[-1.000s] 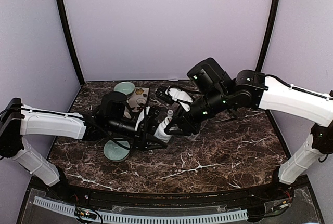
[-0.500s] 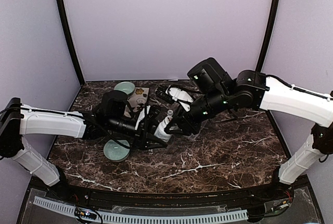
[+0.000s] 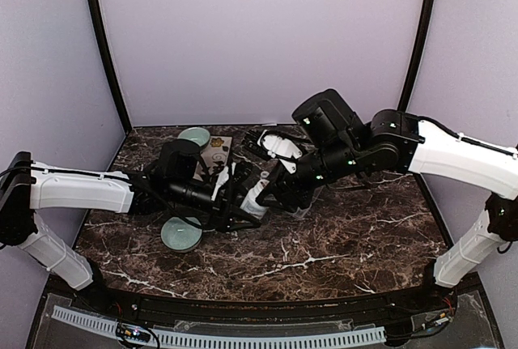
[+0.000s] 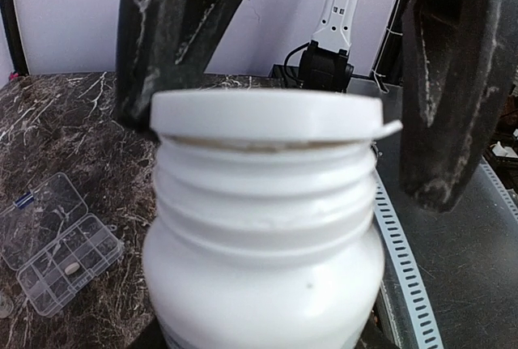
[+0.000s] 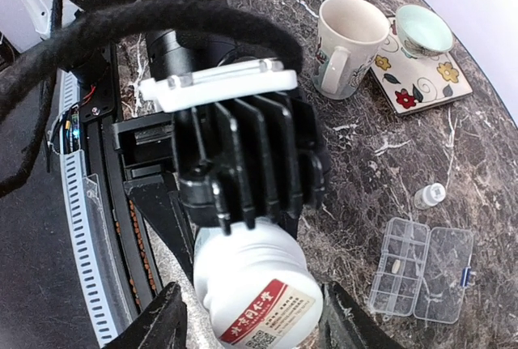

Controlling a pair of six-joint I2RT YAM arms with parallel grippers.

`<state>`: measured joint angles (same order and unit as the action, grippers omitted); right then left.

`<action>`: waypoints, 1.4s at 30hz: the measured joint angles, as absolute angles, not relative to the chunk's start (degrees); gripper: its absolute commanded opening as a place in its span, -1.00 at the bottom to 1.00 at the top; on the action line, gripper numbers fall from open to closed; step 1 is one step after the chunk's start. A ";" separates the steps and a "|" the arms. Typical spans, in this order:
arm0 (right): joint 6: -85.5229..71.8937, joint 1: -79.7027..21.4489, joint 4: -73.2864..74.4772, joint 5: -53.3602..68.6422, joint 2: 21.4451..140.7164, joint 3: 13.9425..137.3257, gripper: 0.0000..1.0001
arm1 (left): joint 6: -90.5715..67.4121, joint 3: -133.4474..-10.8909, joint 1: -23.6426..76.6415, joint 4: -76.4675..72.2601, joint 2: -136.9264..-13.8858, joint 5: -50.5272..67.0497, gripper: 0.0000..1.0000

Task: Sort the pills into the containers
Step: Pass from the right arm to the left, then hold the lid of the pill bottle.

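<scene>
Right gripper [image 5: 255, 321] stands wider than a second ago, jaws apart beside the cap [image 4: 267, 116]. Left gripper [image 3: 245, 200] is clamped on the pill bottle [image 4: 267, 244], long axis toward the right gripper. Organiser box [image 5: 421, 272] lies open, lower right of the right wrist view, apart from both; arms largely hide it from above.

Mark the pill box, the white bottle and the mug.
pill box [image 5: 405, 284], right wrist view, empty tray compartment
white bottle [image 4: 267, 268], left wrist view, body below neck
mug [image 5: 356, 70], right wrist view, outer wall
</scene>
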<state>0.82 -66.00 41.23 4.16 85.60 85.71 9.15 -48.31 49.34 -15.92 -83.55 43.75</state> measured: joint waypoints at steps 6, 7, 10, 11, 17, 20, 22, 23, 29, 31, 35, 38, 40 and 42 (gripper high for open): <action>1.43 -66.39 41.28 2.90 85.36 85.86 0.22 | 8.88 -48.34 49.34 -14.90 -83.55 43.00 -0.37; 1.50 -66.41 41.28 2.70 85.17 85.86 0.23 | 8.84 -48.34 49.34 -14.76 -83.55 42.94 -0.37; 1.69 -66.59 41.30 1.63 84.16 85.86 0.25 | 8.78 -48.64 49.34 -13.96 -83.55 42.48 -0.38; 1.83 -66.74 41.34 1.17 83.74 85.86 0.25 | 8.78 -48.77 49.34 -13.76 -83.55 42.22 -0.39; 3.07 -69.38 42.48 -3.05 83.09 86.98 0.25 | 8.78 -49.93 49.34 -12.32 -83.55 40.84 -0.40; 3.88 -70.78 43.35 -4.89 83.40 87.61 0.25 | 8.78 -50.72 49.34 -11.44 -83.55 40.60 -0.40; 4.38 -71.68 43.92 -6.44 83.74 88.03 0.25 | 8.78 -51.31 49.34 -10.55 -83.55 40.42 -0.40; 4.62 -72.14 44.10 -7.35 83.99 88.27 0.25 | 8.80 -51.46 49.34 -10.35 -83.55 40.40 -0.41; 6.42 -74.54 44.93 -13.93 85.25 88.51 0.23 | 8.82 -51.86 49.34 -8.84 -83.55 40.40 -0.41; 6.98 -74.96 45.30 -16.53 86.02 88.73 0.22 | 8.84 -51.86 49.34 -8.49 -83.55 40.34 -0.41; 7.84 -75.16 45.80 -20.29 87.81 89.60 0.21 | 8.91 -51.88 49.34 -7.81 -83.55 40.21 -0.41; 8.34 -75.35 46.09 -22.28 88.42 89.80 0.19 | 9.06 -51.92 49.34 -7.33 -83.55 40.23 -0.41; 8.67 -75.50 46.35 -23.38 88.47 89.80 0.18 | 9.19 -51.96 49.34 -7.03 -83.55 40.25 -0.41; 8.99 -75.50 46.46 -24.18 88.49 89.95 0.17 | 9.23 -52.05 49.34 -6.85 -83.55 40.27 -0.41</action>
